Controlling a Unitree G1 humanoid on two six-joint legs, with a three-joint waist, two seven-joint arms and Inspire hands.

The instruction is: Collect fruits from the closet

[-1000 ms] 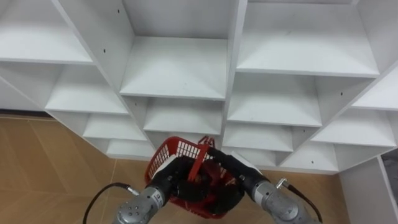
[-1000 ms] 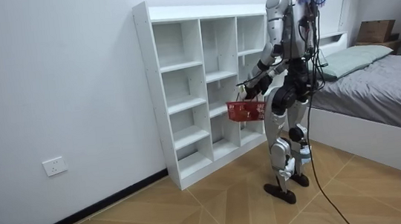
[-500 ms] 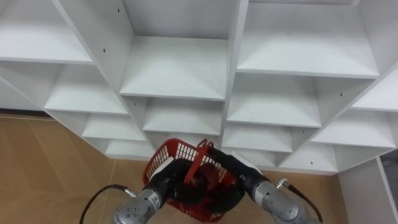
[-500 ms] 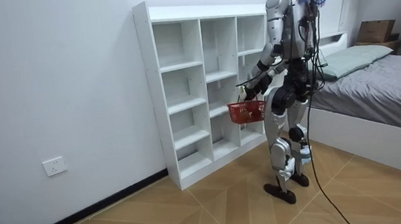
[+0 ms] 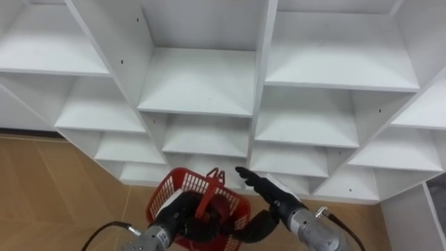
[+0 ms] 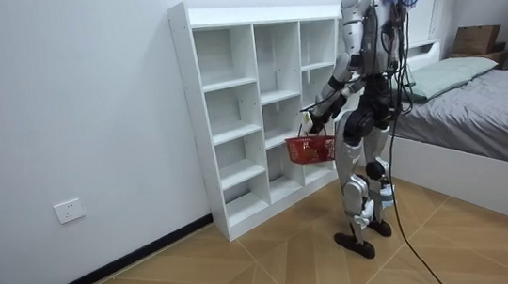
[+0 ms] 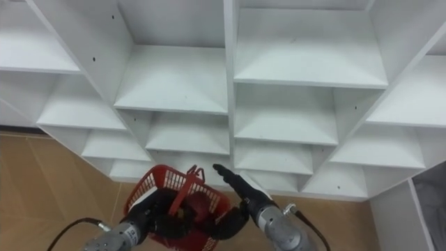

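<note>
left hand (image 5: 180, 211) lower centre, fingers curled round red basket (image 5: 182, 183) handle | right hand (image 5: 259, 184) just right of it, fingers straight, holding nothing | dark red lump (image 5: 221, 207) inside basket, possibly fruit | white closet (image 5: 198, 84) above

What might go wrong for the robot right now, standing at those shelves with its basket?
1. The red basket hangs by its handle from the left hand and sits tilted. A swing might tip out the red fruit that seems to lie inside.
2. The right hand, fingers straight, reaches out close to the white shelf unit. A forward move might knock it against a shelf edge.
</note>
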